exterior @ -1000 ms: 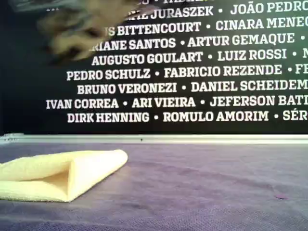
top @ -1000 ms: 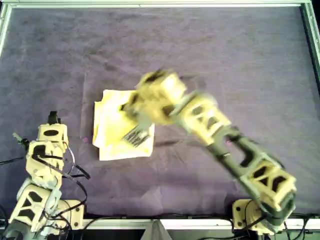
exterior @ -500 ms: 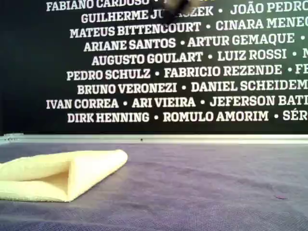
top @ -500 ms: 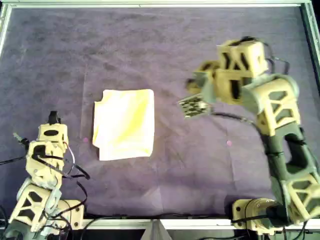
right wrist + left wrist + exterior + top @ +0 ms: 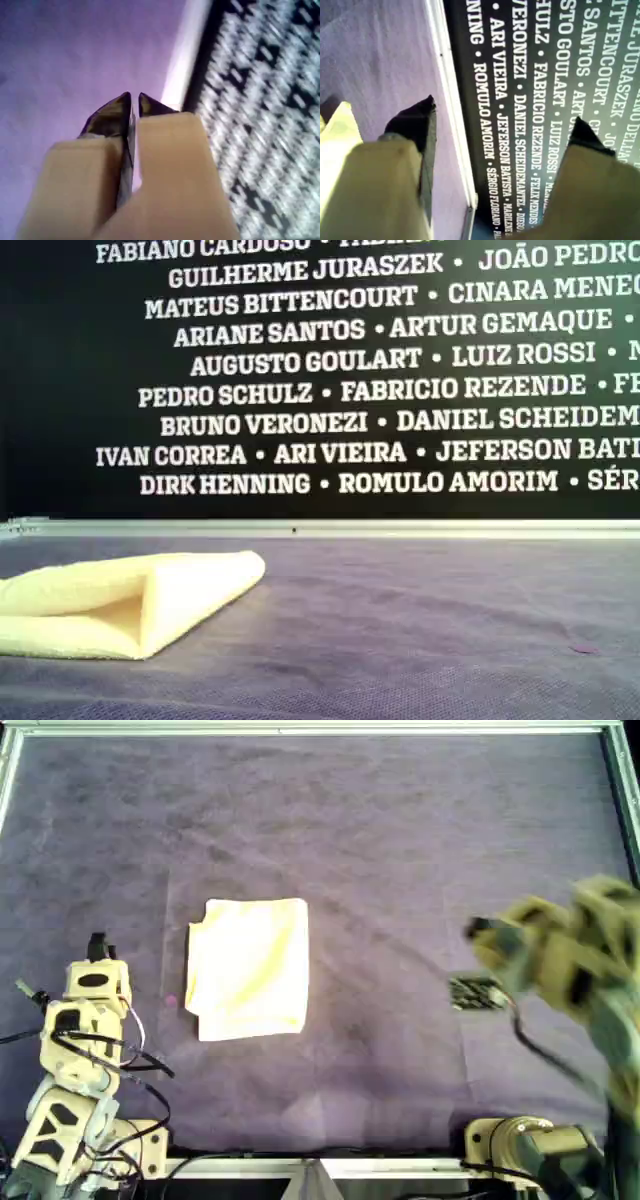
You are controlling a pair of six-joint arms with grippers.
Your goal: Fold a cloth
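The pale yellow cloth (image 5: 248, 968) lies folded into a small rectangle on the purple table, left of centre in the overhead view. In the exterior view the cloth (image 5: 130, 600) shows its layers open at the fold. My second gripper (image 5: 478, 992) is blurred at the overhead view's right, far from the cloth. In its wrist view, my second gripper (image 5: 134, 97) is shut and empty above bare table. My first gripper (image 5: 97, 945) rests at the overhead view's lower left, beside the cloth and apart from it. In its wrist view, my first gripper (image 5: 502, 112) is open and empty.
A metal frame (image 5: 300, 728) borders the purple table surface (image 5: 400, 840). A black wall with white names (image 5: 360, 390) stands behind the far edge. The arm bases (image 5: 510, 1145) sit at the front edge.
The second arm left the cloth and swung across to the overhead view's right and toward the front edge. The cloth stays folded. The first arm shifted slightly.
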